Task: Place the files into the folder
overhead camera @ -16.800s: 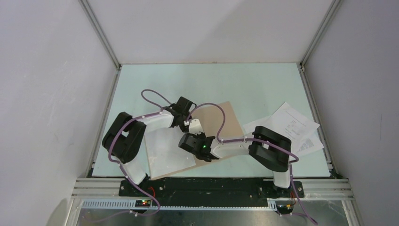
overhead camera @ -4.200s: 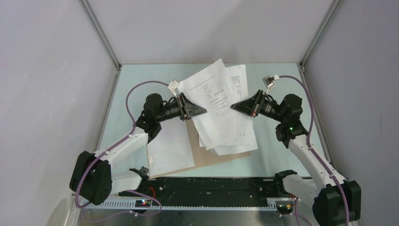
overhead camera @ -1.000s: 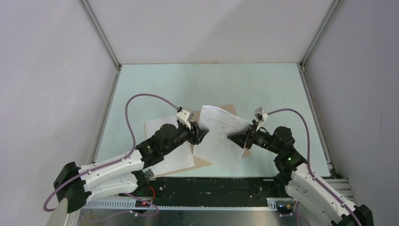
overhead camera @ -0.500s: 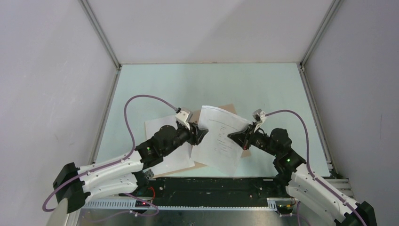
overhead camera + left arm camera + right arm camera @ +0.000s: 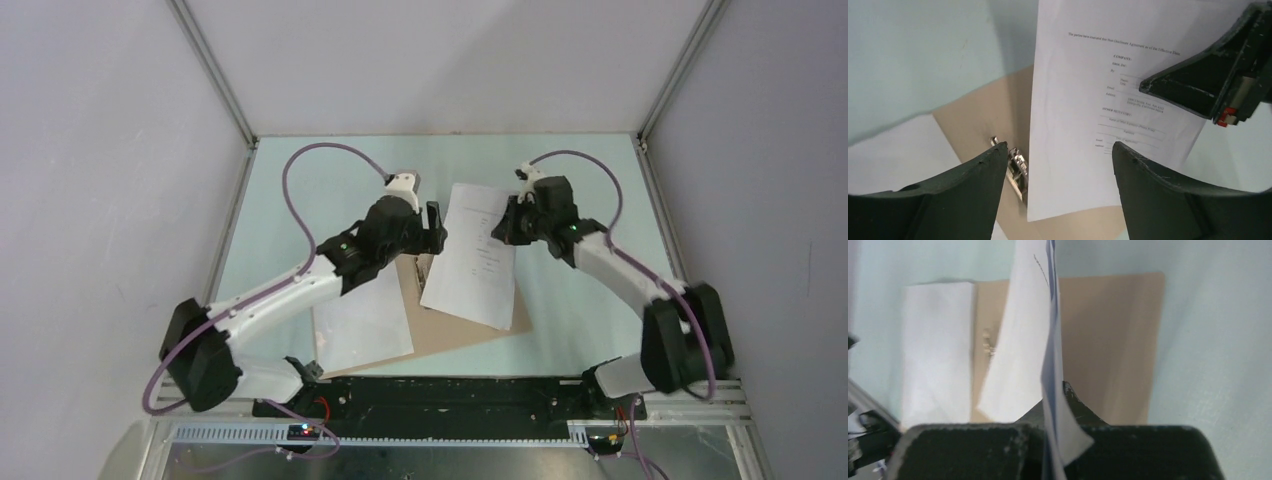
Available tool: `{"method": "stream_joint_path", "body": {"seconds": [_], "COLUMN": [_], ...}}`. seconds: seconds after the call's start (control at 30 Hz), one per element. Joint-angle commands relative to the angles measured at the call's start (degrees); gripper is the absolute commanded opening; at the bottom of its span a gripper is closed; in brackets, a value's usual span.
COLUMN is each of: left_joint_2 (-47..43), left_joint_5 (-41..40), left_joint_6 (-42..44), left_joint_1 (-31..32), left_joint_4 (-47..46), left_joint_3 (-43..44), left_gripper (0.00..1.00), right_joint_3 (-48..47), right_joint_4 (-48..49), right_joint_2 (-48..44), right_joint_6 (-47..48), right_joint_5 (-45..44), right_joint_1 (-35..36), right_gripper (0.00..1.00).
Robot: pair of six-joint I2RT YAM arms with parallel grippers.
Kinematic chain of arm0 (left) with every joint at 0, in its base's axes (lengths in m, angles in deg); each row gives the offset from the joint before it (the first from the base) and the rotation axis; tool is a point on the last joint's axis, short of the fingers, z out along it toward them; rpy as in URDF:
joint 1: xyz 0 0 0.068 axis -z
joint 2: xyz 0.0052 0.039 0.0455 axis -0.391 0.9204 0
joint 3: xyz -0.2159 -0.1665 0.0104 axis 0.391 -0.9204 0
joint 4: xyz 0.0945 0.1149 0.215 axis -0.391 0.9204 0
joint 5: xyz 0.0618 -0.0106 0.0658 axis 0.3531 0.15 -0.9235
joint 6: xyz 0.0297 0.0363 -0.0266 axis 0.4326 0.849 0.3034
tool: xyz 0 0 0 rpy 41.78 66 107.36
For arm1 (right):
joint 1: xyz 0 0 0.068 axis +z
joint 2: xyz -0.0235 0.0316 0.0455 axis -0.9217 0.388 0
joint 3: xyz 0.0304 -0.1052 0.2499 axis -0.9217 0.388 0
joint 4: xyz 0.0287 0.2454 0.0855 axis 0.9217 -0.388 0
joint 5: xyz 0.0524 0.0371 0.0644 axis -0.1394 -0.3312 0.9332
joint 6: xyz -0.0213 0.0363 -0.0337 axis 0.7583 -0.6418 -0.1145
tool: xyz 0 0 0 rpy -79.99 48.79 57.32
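Note:
The tan folder lies open on the table, its metal clip at the spine. A white sheet rests on its left leaf. The printed files hang tilted over the right leaf, their lower edge down on the card. My right gripper is shut on their right edge; in the right wrist view the files run edge-on into that gripper. My left gripper stands open just left of the files, touching nothing; in its own view the files show between its spread fingers.
The pale green table is ringed by white walls and metal rails. The arm bases sit on the black bar at the near edge. Purple cables loop above both wrists.
Both arms have swung away from the near edge. The left gripper has let go of the files and opened. The right gripper has shut on them and carried them back over the folder's right leaf.

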Motion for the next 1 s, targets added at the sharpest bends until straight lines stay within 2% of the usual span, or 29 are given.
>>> {"method": "stream_joint_path", "body": {"seconds": [0.0, 0.17, 0.33, 0.5, 0.8, 0.97], "left_joint_2": [6.02, 9.82, 12.26, 17.09, 24.73, 27.66], "left_joint_5": [0.93, 0.84, 1.71, 3.45, 4.23, 3.82], "left_joint_6": [-6.3, -9.67, -12.06, -12.27, -11.32, -10.14], "left_joint_1": [-2.76, -5.52, -8.62, -10.24, -10.65, -10.65], "left_joint_4": [12.22, 17.01, 17.19, 17.22, 17.25, 18.18], "left_joint_3": [4.28, 4.68, 4.16, 7.16, 11.24, 13.2], "left_gripper": [0.8, 0.76, 0.73, 0.65, 0.42, 0.37], "right_joint_3": [-7.23, -10.69, -11.42, -11.32, -10.68, -10.72], "right_joint_4": [-9.43, -11.77, -14.61, -16.5, -14.12, -11.0], "right_joint_2": [11.75, 18.98, 20.89, 21.13, 19.32, 18.58], "right_joint_6": [5.79, 9.32, 11.97, 14.12, 14.48, 14.88], "right_joint_5": [-4.26, -10.45, -13.07, -15.85, -9.43, -5.04], "right_joint_1": [0.2, 0.94, 3.54, 8.75, 8.57, 7.91], "right_gripper": [0.0, 0.0, 0.0, 0.0, 0.0, 0.0]}}
